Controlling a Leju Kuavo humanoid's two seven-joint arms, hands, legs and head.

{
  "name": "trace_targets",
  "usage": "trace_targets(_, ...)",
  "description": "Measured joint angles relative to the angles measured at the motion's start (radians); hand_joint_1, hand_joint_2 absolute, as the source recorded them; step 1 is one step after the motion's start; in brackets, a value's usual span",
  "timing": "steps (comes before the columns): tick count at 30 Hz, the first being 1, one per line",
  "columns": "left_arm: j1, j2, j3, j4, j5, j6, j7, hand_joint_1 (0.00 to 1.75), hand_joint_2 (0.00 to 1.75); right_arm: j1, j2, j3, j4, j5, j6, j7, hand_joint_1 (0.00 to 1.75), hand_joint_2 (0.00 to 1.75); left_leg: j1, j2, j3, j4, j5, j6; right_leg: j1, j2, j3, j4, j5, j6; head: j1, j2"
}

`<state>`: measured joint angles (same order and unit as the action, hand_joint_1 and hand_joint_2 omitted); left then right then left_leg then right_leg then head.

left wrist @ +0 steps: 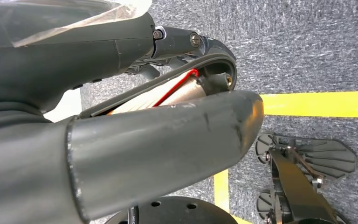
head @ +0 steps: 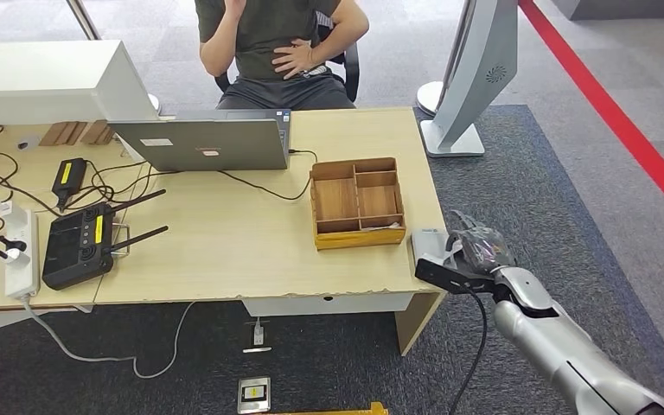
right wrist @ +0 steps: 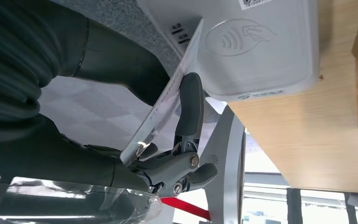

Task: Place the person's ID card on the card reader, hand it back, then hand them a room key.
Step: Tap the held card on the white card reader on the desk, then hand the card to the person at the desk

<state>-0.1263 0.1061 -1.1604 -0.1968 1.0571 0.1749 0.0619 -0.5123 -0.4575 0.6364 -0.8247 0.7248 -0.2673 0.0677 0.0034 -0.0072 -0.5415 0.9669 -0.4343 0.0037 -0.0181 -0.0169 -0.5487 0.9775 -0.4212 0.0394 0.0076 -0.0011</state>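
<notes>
Contactless wave-and-hand symbol on white card reader [right wrist: 256, 46], small dark print beside it too blurred to read, possibly a QR code at its edge

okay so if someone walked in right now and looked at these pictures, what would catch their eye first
Probably the right hand at the desk's near right corner, pinching a card edge-on just over the white card reader. Next, the wooden divided tray beside the reader, and the seated person behind the grey laptop at the far edge.
</notes>
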Motion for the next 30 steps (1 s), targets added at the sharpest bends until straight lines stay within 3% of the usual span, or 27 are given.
trace_targets(6,0.001,0.005,0.0,0.0,-0.01,-0.009,-0.013,0.0,0.0,-0.041,-0.026,-0.021,-0.067,0.035,0.045,0.066,1.75,1.75,0.0,0.0,-0.001,0.0,0.0,0.0,0.0,0.0,-0.001,0.0,0.001,0.0,0.0,0.0)
trace_targets(13,0.001,0.011,0.0,0.0,-0.037,-0.027,-0.027,0.0,0.0,-0.109,-0.088,-0.079,-0.236,0.075,0.165,0.155,1.75,1.75,0.0,0.0,-0.002,0.0,0.0,0.0,0.0,0.0,-0.002,0.0,0.001,0.0,0.0,0.0)
trace_targets(18,0.0,0.011,0.0,0.0,-0.052,-0.038,-0.033,0.0,0.0,-0.148,-0.101,-0.098,-0.342,0.106,0.226,0.183,1.75,1.75,0.0,0.0,-0.002,0.0,0.0,0.0,0.0,0.0,-0.002,0.0,0.001,0.0,0.0,0.0)
trace_targets(23,-0.001,0.011,-0.001,0.0,-0.056,-0.038,-0.037,0.0,0.0,-0.184,-0.072,-0.09,-0.393,0.176,0.251,0.173,1.75,1.75,0.0,0.0,-0.002,0.0,0.0,0.0,0.0,0.0,-0.002,0.001,0.001,0.0,0.0,0.0)
trace_targets(30,-0.005,0.011,-0.001,0.0,-0.049,-0.029,-0.049,0.0,0.0,-0.256,0.034,-0.043,-0.363,0.229,0.233,0.131,1.75,1.75,0.0,0.0,-0.002,0.0,0.0,0.0,0.001,0.001,-0.002,0.001,0.001,0.0,0.0,0.0)
